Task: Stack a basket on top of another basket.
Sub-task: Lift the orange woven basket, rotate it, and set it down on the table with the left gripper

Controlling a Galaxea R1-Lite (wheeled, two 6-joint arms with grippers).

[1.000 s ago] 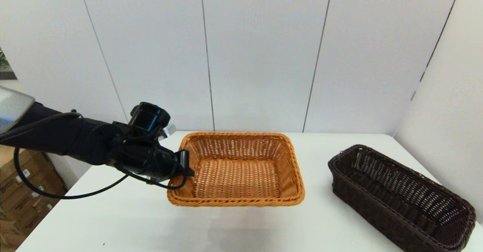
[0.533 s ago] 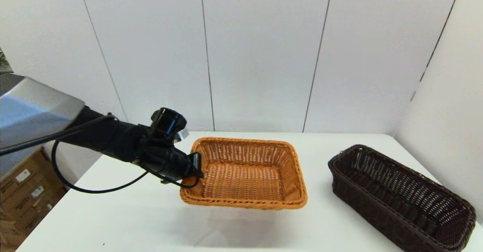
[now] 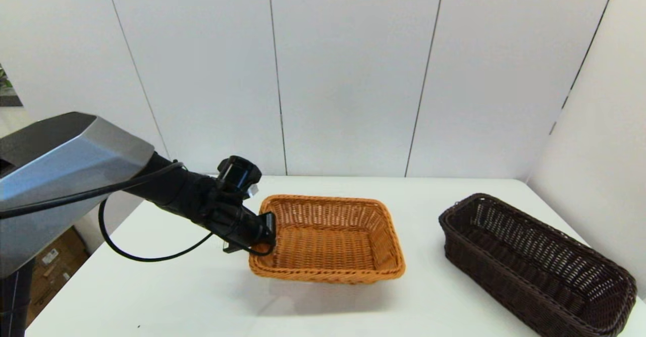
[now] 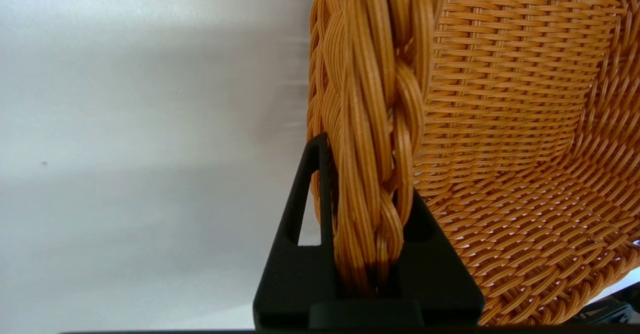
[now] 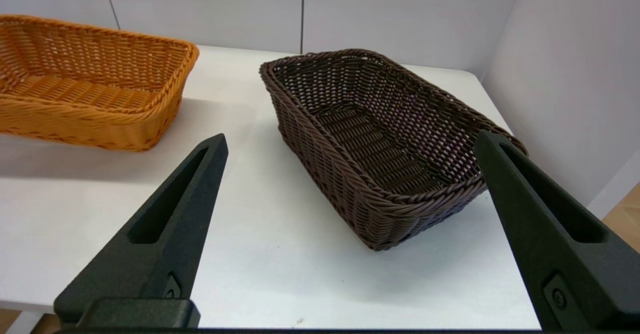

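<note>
My left gripper (image 3: 267, 228) is shut on the braided left rim of the orange-tan basket (image 3: 328, 241) and holds it a little above the white table (image 3: 151, 296), over its own shadow. In the left wrist view the rim (image 4: 370, 124) is pinched in the gripper (image 4: 365, 189), one finger outside the wall and one inside. The dark brown basket (image 3: 535, 264) rests empty on the table at the right, apart from the orange one. In the right wrist view my right gripper (image 5: 350, 139) is open near the table's front edge, facing the dark basket (image 5: 380, 139), with the orange basket (image 5: 85, 89) off to the left.
White wall panels close the back, and a side wall (image 3: 595, 125) stands close behind the dark basket. Cardboard boxes (image 3: 50, 261) sit on the floor past the table's left edge. Bare table shows between the two baskets.
The left arm has reached further in, carrying the orange basket to the right and a little lower. The dark basket has not moved.
</note>
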